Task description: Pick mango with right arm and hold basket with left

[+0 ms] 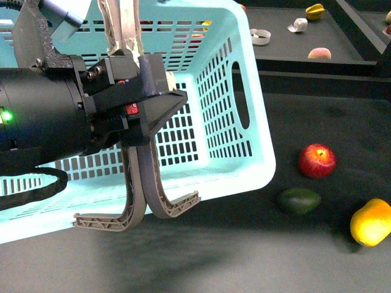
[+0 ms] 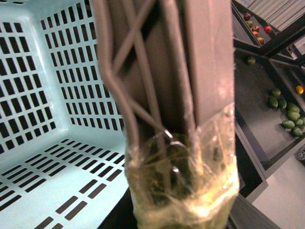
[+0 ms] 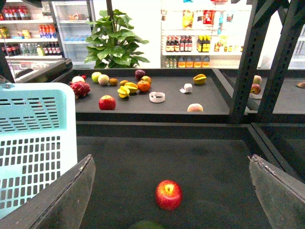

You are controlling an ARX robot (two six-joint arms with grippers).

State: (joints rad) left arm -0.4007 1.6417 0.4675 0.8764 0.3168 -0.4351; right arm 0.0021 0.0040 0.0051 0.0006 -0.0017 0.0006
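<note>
The turquoise basket (image 1: 226, 91) fills the left of the front view, tilted. My left gripper (image 1: 143, 110) is shut on its grey-brown handles (image 1: 137, 195). The left wrist view shows those handles (image 2: 162, 95) and their tape wrap (image 2: 186, 186) close up, hiding the jaws. The yellow-orange mango (image 1: 371, 222) lies on the dark surface at the far right, beside a green avocado (image 1: 299, 201) and a red apple (image 1: 317, 160). My right gripper (image 3: 171, 160) is open and empty, facing the apple (image 3: 168, 194). The mango does not show in the right wrist view. The basket's wall (image 3: 33, 143) stands beside one finger.
A raised back shelf (image 3: 157, 107) holds several fruits and a tape roll (image 3: 157, 97). Black frame posts (image 3: 248, 62) stand by the shelf. The avocado's top (image 3: 145, 224) shows at the right wrist view's edge. Shelves of green fruit (image 2: 288, 114) show past the basket.
</note>
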